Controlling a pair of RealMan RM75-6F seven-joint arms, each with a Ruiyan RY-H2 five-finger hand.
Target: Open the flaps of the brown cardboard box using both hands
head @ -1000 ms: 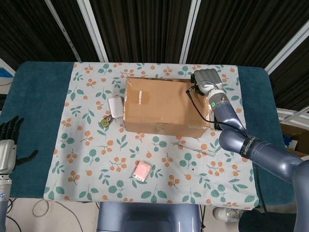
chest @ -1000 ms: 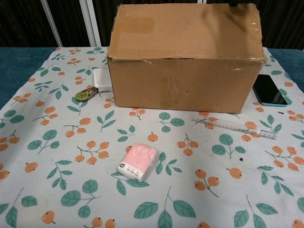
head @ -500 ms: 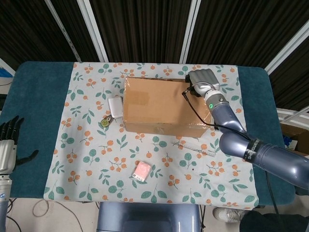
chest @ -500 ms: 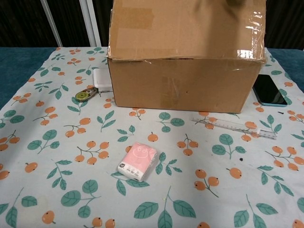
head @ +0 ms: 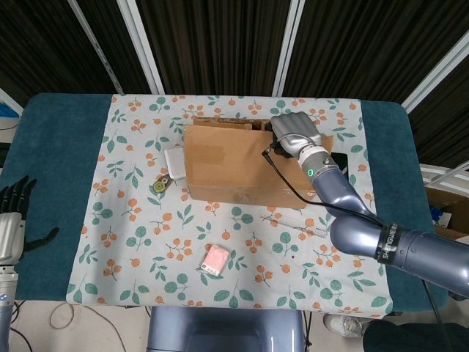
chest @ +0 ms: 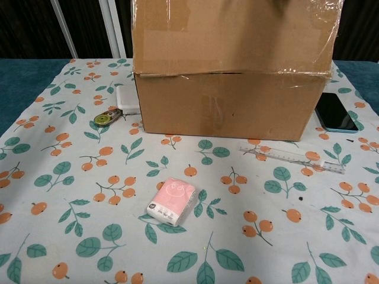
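Right hand (head: pixel 293 131) is gripping the box (chest: pixel 224 105) flap (head: pixel 227 154), tilting it up; left hand (head: pixel 13 220) is hanging released, above the counter (head: pixel 51 154).

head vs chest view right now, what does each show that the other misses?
Head only: both hands, the right hand at the box's far flap edge, the left hand idle above the table's left end, fingers apart. Chest only: the dark phone clearly, right of the box. Both: the cardboard box, pink tissue pack, ruler, white case.
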